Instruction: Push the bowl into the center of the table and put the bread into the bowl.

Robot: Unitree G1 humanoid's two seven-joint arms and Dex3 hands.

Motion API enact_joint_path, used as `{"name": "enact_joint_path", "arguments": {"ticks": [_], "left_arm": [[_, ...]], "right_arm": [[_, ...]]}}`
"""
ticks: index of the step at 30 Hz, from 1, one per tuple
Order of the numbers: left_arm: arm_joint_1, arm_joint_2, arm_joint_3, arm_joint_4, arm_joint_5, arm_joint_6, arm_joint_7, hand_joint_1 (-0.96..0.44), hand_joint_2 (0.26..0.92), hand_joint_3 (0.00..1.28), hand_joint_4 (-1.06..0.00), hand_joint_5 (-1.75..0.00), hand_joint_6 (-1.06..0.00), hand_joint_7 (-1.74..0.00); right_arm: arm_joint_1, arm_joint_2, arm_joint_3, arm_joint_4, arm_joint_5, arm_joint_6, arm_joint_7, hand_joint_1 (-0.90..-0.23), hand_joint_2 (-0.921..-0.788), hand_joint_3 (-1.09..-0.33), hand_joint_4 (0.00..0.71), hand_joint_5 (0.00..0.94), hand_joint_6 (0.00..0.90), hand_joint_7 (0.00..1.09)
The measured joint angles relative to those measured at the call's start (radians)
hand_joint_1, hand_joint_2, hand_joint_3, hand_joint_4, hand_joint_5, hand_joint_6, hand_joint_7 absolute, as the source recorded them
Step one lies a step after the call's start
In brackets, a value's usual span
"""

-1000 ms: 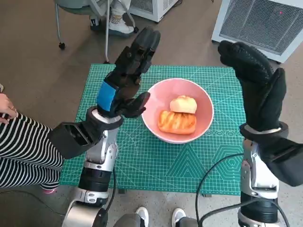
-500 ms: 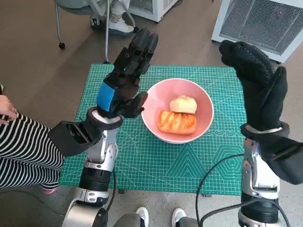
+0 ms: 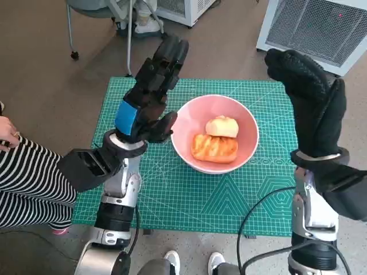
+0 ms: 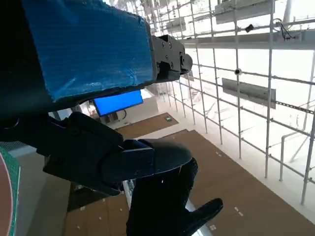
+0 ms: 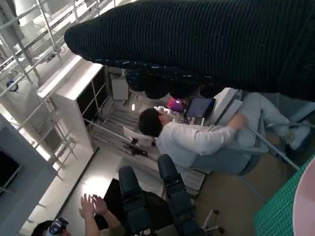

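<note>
A pink bowl [image 3: 195,117] stands near the middle of the green cutting mat [image 3: 189,195]. Two pieces of bread lie in it: a pale round roll [image 3: 222,126] and a golden glazed loaf [image 3: 214,147]. My left hand [image 3: 150,94] is raised above the mat just left of the bowl, fingers stretched out and holding nothing; its blue-taped back [image 4: 88,49] fills the upper left of the left wrist view. My right hand [image 3: 312,100] in the black glove is raised to the right of the bowl, fingers upward, empty. The glove [image 5: 197,44] spans the right wrist view.
A person in striped clothing [image 3: 28,177] sits at the left edge with a hand [image 3: 7,130] showing. A white ventilated unit [image 3: 321,28] stands behind the table on the right, and chair legs [image 3: 129,40] behind on the left. A seated person [image 5: 197,140] shows in the right wrist view.
My left hand has hardly moved. The bowl, the bread and my right hand stay where they were.
</note>
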Motion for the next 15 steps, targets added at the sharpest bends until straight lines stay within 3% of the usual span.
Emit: {"name": "enact_joint_path", "arguments": {"ticks": [15], "left_arm": [[0.001, 0.016, 0.001, -0.015, -0.006, 0.018, -0.008, -0.71, 0.921, 0.57, -0.04, -0.02, -0.13, -0.05]], "right_arm": [[0.000, 0.004, 0.010, 0.016, 0.001, -0.022, 0.003, -0.676, -0.921, -0.697, 0.155, 0.000, 0.085, 0.35]]}}
